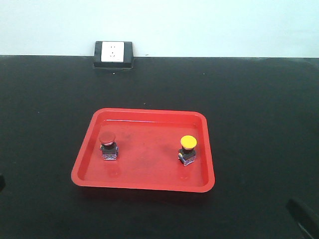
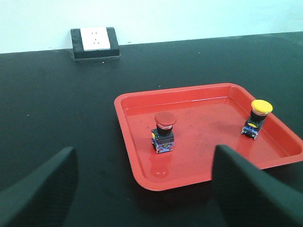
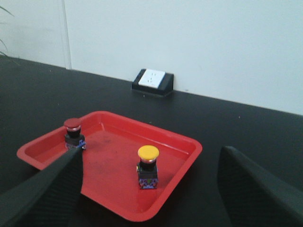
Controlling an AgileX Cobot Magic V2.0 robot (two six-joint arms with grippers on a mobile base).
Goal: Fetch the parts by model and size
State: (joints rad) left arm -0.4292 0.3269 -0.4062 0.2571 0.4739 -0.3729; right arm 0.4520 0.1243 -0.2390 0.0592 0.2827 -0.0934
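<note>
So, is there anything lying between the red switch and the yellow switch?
No. Between red switch and yellow switch only bare tray floor shows, clearest in the front view.

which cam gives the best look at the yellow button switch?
Right wrist view: the yellow button switch sits closest and unobstructed, with cap, dark base and blue bits all visible inside the red tray. The left wrist view shows it smaller, by the tray's far right wall. The front view shows it from above, small, base detail hard to read.
</note>
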